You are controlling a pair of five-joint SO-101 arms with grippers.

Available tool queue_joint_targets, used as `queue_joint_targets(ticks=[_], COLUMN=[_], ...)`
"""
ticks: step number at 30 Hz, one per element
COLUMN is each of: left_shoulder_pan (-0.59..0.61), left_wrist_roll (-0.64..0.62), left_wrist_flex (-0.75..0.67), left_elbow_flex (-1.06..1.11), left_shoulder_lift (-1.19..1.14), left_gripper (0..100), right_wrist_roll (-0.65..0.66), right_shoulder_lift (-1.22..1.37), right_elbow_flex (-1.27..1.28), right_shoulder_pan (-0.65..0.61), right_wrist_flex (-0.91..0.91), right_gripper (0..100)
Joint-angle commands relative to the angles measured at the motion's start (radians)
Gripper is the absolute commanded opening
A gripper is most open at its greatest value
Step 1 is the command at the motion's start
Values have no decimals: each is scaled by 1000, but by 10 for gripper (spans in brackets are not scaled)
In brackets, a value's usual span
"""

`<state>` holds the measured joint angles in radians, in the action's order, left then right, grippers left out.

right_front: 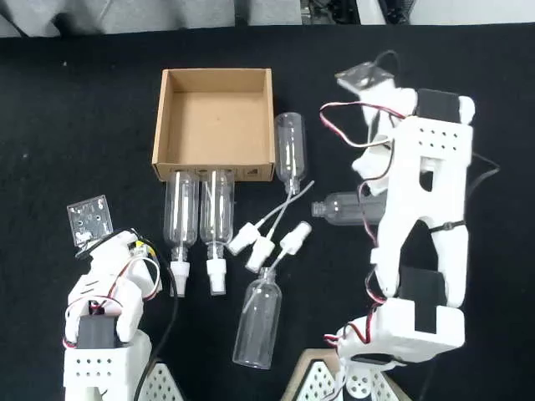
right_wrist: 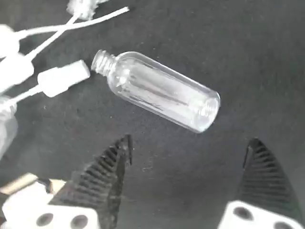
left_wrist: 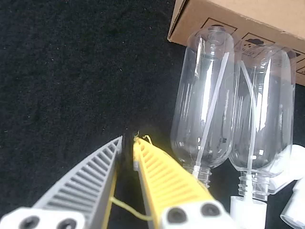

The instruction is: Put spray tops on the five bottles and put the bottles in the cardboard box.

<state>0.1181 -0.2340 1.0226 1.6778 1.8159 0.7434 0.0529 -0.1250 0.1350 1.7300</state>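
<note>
The cardboard box (right_front: 216, 125) stands open at the back of the black table. Two clear bottles with white spray tops (right_front: 180, 219) (right_front: 216, 219) lie side by side against its front wall, also in the left wrist view (left_wrist: 205, 109) (left_wrist: 267, 114). A third bottle (right_front: 290, 150) lies right of the box. An uncapped bottle (right_front: 343, 209) (right_wrist: 157, 90) lies below my right gripper (right_wrist: 188, 148), which hangs open above it. Another uncapped bottle (right_front: 257, 322) lies near the front. My left gripper (left_wrist: 127, 140) (right_front: 142, 251) is shut on nothing, left of the capped pair.
Three loose spray tops with thin tubes (right_front: 242, 238) (right_front: 261, 251) (right_front: 294, 238) lie between the bottles in the middle. One of them (right_wrist: 64, 76) lies beside the uncapped bottle's neck. The right arm's white body (right_front: 426, 209) spans the table's right side.
</note>
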Motion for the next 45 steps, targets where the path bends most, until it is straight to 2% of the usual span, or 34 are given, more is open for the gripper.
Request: queue_joint_targets(ticks=[1,8,21,33,45], left_shoulder_pan=[2,2,2,2,2], left_wrist_roll=[2,2,2,2,2], left_wrist_flex=[6,6,6,6,6], left_elbow_flex=[22,22,22,22,22], left_shoulder_lift=[-3,-3,-3,-3,-3], left_gripper=[30,30,30,30,30], right_wrist_roll=[92,201,382,506,568], right_shoulder_lift=[-82,-91,-93,-91,-82], right_elbow_flex=[38,113,136,351,450], right_shoulder_pan=[-71,-152,-153,-160,-157], right_wrist_flex=[29,28,8,-241,-385], right_gripper=[328,328,328,328,328])
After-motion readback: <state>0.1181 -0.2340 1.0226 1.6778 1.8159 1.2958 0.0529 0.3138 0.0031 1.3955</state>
